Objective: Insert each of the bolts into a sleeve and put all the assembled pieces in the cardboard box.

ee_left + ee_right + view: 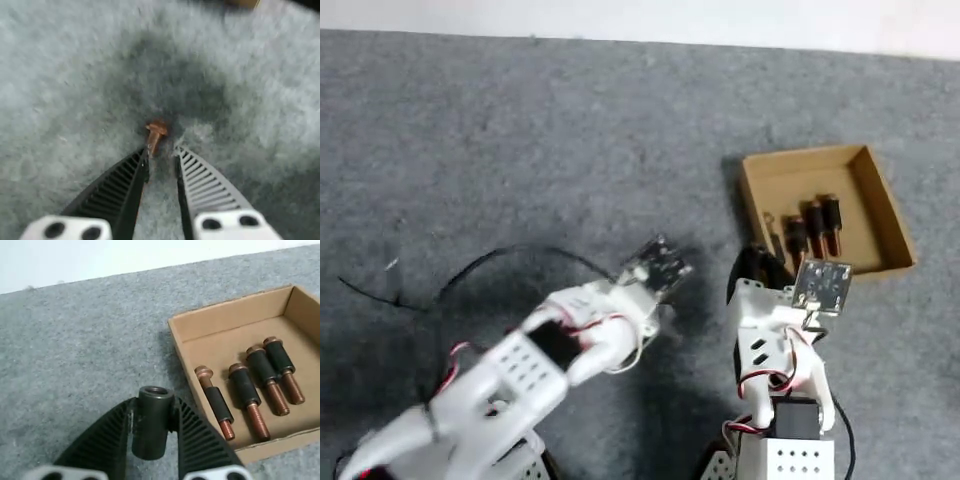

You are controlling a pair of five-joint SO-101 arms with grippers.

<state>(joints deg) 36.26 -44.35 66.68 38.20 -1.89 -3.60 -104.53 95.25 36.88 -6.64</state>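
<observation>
Showing your left gripper (162,154), jaws slightly apart, with one loose bolt (156,134) on the carpet just beyond its tips, long axis running away from them. Your right gripper (153,405) clamps one upright sleeve (151,427) by the box's (225,322) near side. The box holds four assembled pieces (252,392).

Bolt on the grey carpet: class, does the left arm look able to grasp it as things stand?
Probably yes. The bolt lies right at the left gripper's open fingertips, beside one of them, on bare carpet with nothing in between.
</observation>
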